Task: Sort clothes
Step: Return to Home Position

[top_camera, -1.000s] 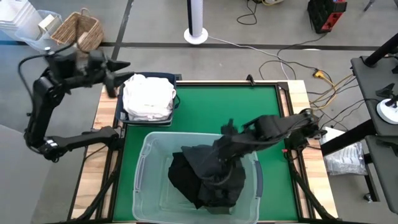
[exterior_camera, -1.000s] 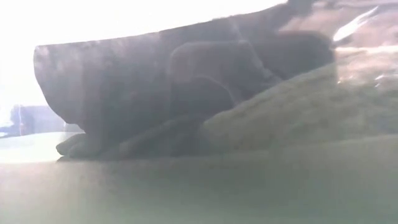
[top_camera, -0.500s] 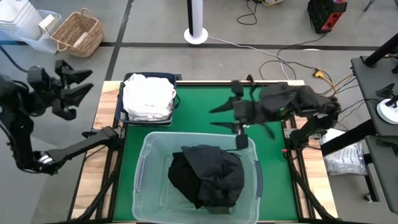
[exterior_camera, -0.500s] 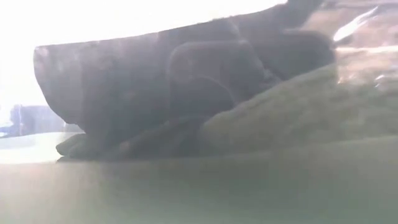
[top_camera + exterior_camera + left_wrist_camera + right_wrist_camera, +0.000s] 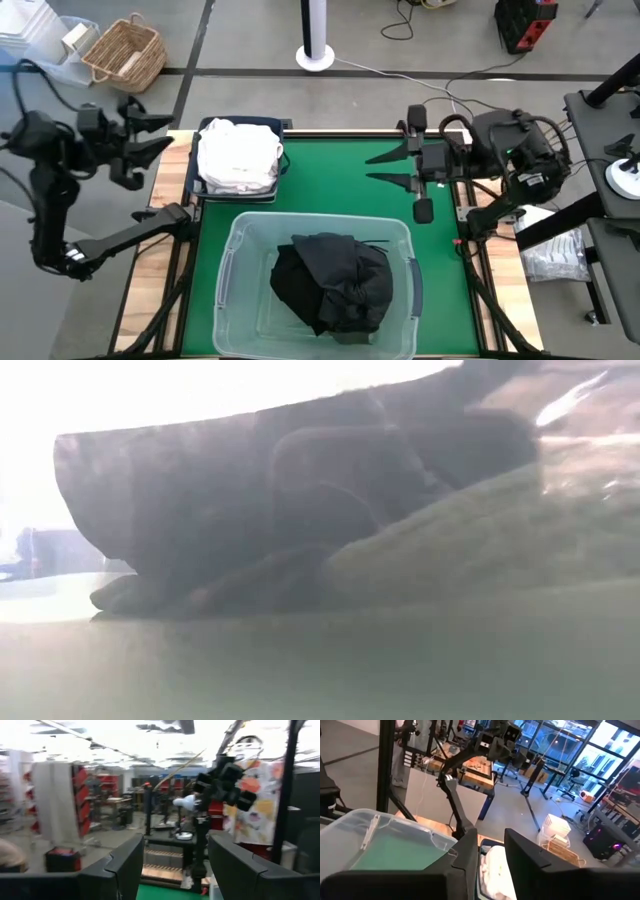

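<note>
Hovering beyond the 9 o'clock edge of the counter (image 5: 162,262), the left gripper (image 5: 160,136) points toward the counter with its fingers spread apart and nothing between them. It is clear of all objects.

At the 11 o'clock corner stands the navy bin (image 5: 243,121). The white clothes (image 5: 238,158) lie heaped inside it and rise above its rim.

At 6 o'clock, on the green mat (image 5: 330,175), stands the clear tub (image 5: 300,217). The black clothes (image 5: 335,282) lie bunched inside it, toward its 3 o'clock side, leaving the tub floor bare at 9 o'clock. In the low view, dark fabric shows through the tub wall and fills most of the picture.

At 2 o'clock, the right gripper (image 5: 370,168) is raised over the mat near the counter's edge. Its fingers point toward 9 o'clock, are parted, and hold nothing. It is well apart from the tub and from the bin. No clothes lie on the mat outside the two containers.
</note>
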Robot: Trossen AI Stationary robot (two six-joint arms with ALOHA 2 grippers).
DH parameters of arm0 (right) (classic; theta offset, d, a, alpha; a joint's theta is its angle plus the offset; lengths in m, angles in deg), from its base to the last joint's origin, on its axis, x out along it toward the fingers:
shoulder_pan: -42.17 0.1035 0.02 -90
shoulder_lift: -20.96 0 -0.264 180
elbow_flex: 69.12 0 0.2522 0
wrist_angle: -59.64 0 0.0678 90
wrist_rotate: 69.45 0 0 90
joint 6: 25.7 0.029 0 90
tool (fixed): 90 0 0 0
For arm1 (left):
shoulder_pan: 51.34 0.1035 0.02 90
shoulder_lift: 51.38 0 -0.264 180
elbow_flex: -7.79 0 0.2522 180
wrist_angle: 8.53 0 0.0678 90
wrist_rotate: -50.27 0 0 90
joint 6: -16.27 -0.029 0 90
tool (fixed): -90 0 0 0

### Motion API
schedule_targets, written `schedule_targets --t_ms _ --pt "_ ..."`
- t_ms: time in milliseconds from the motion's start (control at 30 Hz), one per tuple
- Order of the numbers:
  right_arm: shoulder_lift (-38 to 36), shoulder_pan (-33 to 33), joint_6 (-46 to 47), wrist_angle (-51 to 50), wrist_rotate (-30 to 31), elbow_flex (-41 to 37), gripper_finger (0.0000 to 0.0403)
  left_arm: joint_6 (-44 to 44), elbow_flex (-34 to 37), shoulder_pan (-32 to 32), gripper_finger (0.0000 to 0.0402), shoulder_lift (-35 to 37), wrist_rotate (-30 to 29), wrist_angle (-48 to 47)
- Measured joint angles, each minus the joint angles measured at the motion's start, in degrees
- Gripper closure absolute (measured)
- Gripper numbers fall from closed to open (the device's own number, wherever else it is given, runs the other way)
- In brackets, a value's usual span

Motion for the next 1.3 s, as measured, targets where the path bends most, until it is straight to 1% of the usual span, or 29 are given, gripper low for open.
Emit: schedule_targets --t_ms 133,267,367,500,600,733,900,1033,1233,1300 --pt "-1.8 0.0 -1.4 -0.8 0.0 -2.0 0.033 2.7 6.3 0.0 0.0215 0.0 3.6 8.7" --pt "-5.0 0.0 -1.5 -2.2 -0.4 -6.9 0.035 6.9 11.3 -0.2 0.0237 0.6 3.8 16.4" --pt "-9.4 0.0 -1.6 -1.4 -2.6 -12.3 0.0364 10.6 14.1 -1.3 0.0254 1.5 3.7 22.4" --pt "-16.9 0.0 -1.8 1.6 -3.0 -20.9 0.0382 15.0 17.6 -3.8 0.0275 2.2 1.2 32.7" --pt "-23.3 0.0 -1.6 4.5 -3.1 -27.9 0.0392 15.0 19.7 -5.9 0.0283 1.7 -2.3 38.4" --pt "-31.6 0.0 -1.5 10.7 -4.2 -37.3 0.0391 13.1 20.9 -7.9 0.0285 -0.8 -6.9 39.4" --pt "-39.9 0.0 0.0 14.9 -4.0 -47.5 0.039 11.7 20.9 -11.1 0.0285 -5.6 -8.1 41.4" --pt "-46.0 0.0 1.5 17.3 -3.8 -54.3 0.039 8.7 20.3 -13.9 0.0285 -7.9 -11.5 42.1" --pt "-56.9 0.0 3.0 21.7 -0.7 -64.3 0.039 7.4 18.7 -16.5 0.0285 -10.1 -12.1 41.7" --pt "-61.1 0.0 3.3 23.2 0.2 -67.7 0.039 7.4 18.7 -17.1 0.0285 -10.3 -13.4 40.9"
